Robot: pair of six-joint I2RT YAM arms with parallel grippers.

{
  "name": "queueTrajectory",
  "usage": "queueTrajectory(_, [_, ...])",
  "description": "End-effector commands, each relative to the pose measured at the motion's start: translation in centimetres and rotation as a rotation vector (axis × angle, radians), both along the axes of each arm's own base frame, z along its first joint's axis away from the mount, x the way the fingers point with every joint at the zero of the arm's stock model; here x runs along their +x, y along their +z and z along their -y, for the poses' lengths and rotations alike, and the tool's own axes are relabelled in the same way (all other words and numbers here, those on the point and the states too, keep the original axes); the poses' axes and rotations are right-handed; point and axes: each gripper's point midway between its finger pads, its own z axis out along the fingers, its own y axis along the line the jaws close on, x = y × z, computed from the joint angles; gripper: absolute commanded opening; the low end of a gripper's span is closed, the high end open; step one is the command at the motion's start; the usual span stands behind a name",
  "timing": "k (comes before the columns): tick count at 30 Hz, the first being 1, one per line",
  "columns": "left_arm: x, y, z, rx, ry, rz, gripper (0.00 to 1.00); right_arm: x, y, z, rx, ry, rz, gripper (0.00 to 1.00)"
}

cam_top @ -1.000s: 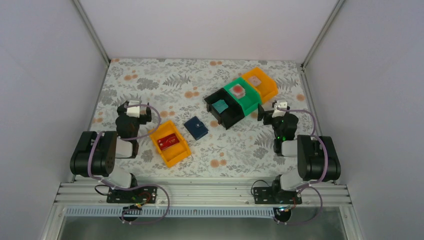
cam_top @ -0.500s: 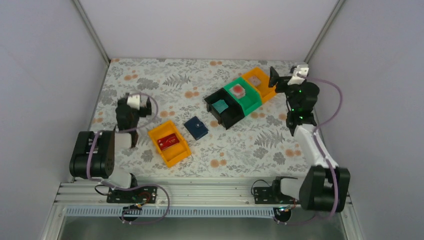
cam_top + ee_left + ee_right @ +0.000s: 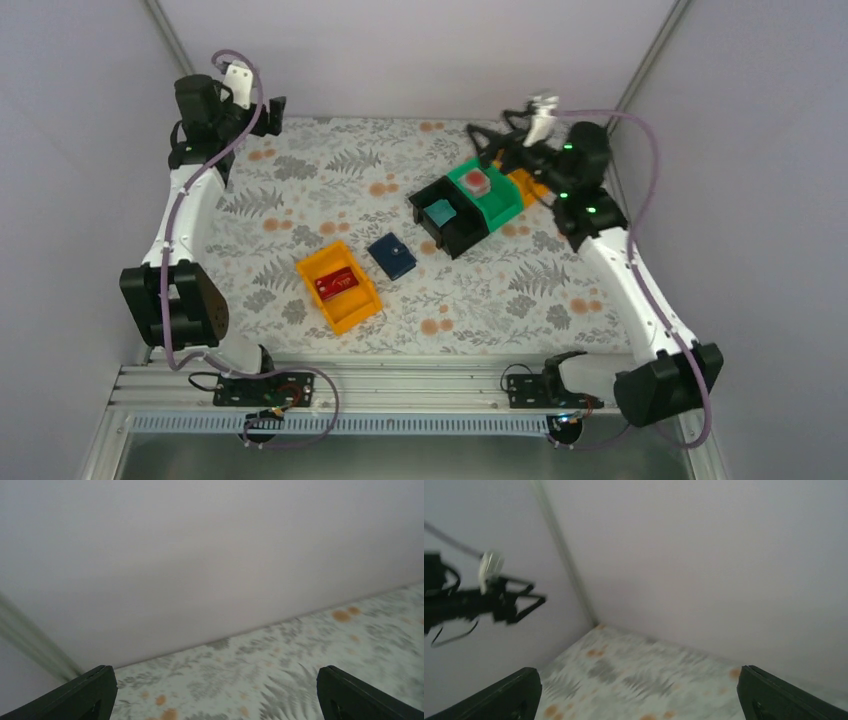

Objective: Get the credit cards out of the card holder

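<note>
While the shut card holder (image 3: pixel 391 256) lies mid-frame, the left gripper (image 3: pixel 268 112) and right gripper (image 3: pixel 487 140) hang spread wide and empty near the top, likely getting ready.

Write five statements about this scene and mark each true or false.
1. The wallet lies closed on the table. True.
2. The left gripper holds a card. False: it is open and empty.
3. A red card lies in the near orange bin. True.
4. The black bin is empty. False: a teal card lies in it.
5. The right gripper is open. True.
</note>
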Motion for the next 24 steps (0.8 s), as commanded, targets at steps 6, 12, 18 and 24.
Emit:
queueTrajectory(6, [-6.7, -0.4, 4.7, 0.016, -0.282, -0.237, 1.00, -1.8, -17.0, -14.4, -0.369, 0.021, -0.516, 0.99])
queueTrajectory(12, [-8.5, -2.5, 5.2, 0.007, -0.311, -0.319, 1.00, -3.9, -26.2, -20.4, -0.569, 0.074, -0.692, 0.99])
queueTrajectory(18, [-9.1, -3.6, 5.3, 0.002, -0.310, -0.322, 1.00, -5.2, -32.7, -20.5, -0.663, 0.074, -0.844, 0.99])
queueTrajectory(24, [-9.1, -4.5, 5.5, -0.023, -0.322, -0.344, 1.00, -6.1, -34.9, -20.1, -0.690, 0.070, -0.908, 0.99])
